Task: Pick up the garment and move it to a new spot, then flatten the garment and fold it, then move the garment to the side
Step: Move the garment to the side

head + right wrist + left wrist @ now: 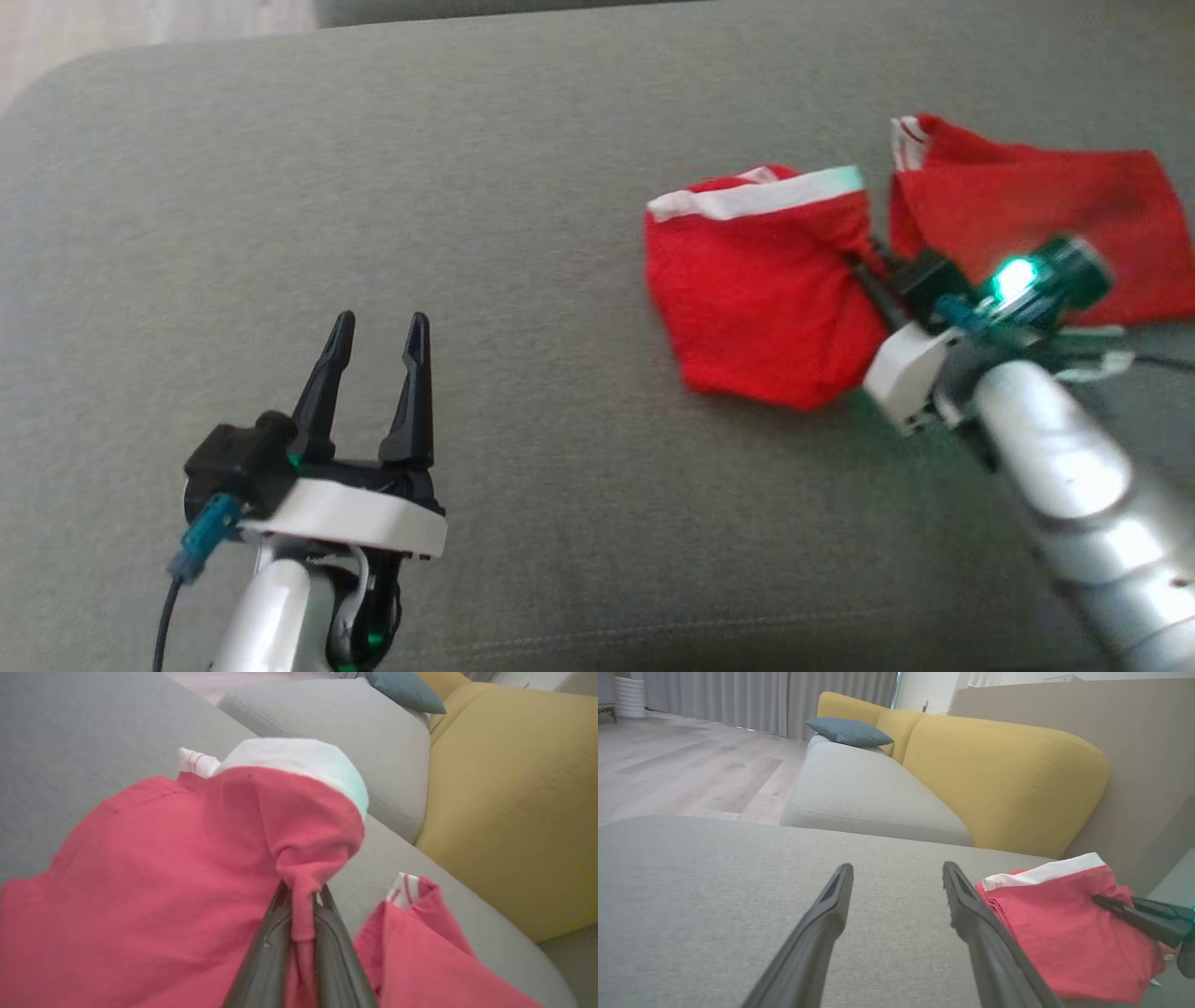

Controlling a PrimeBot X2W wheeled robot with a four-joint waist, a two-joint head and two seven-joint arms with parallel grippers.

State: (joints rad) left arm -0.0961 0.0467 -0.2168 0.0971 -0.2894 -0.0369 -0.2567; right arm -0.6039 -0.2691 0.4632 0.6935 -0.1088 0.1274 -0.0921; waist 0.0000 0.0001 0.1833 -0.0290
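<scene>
A red garment [761, 294] with white trim lies on the grey cushion [513, 233] at the right, bunched in the middle, with a second red part [1036, 210] spread behind my right arm. My right gripper [864, 257] is shut on a pinched fold of the garment [301, 891], lifting the cloth into a peak. In the left wrist view the garment [1064, 928] lies to the right of my fingers. My left gripper [378, 331] stands open and holds nothing at the lower left, well apart from the garment.
The grey cushion's left edge curves away at the far left, with wooden floor [682, 765] beyond. A grey sofa seat [868, 793] with yellow backrests [1004, 779] and a blue pillow [847, 731] stands behind. Bare cushion lies between the two grippers.
</scene>
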